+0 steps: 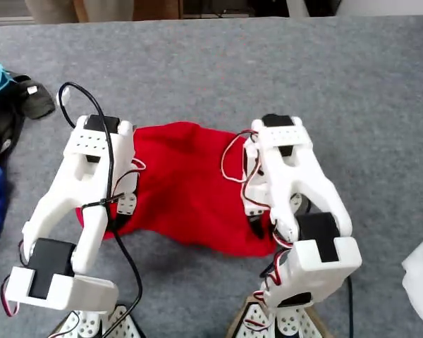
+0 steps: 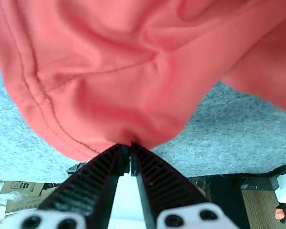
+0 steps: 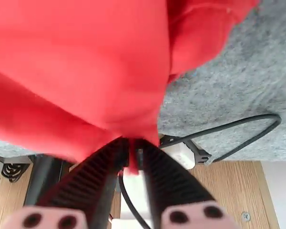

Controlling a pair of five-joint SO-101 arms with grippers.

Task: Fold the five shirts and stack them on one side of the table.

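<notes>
Both your left claw (image 2: 130,147) and right claw (image 3: 132,143) are clamped tight on a thin fold of shirt (image 1: 187,186) at their tips, so uneven pulling may slip it free.

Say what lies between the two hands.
The red shirt spans that stretch in the high view; left hand and right hand each pinch it.

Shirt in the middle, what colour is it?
The shirt is plain red; the high view shows it best.

Light: was bright and even — it came from overhead.
Shadows: fell soft and short beneath the white plastic arms (image 1: 92,176), onto the red fabric shirt (image 1: 183,190) and grey felt table (image 1: 197,70).
</notes>
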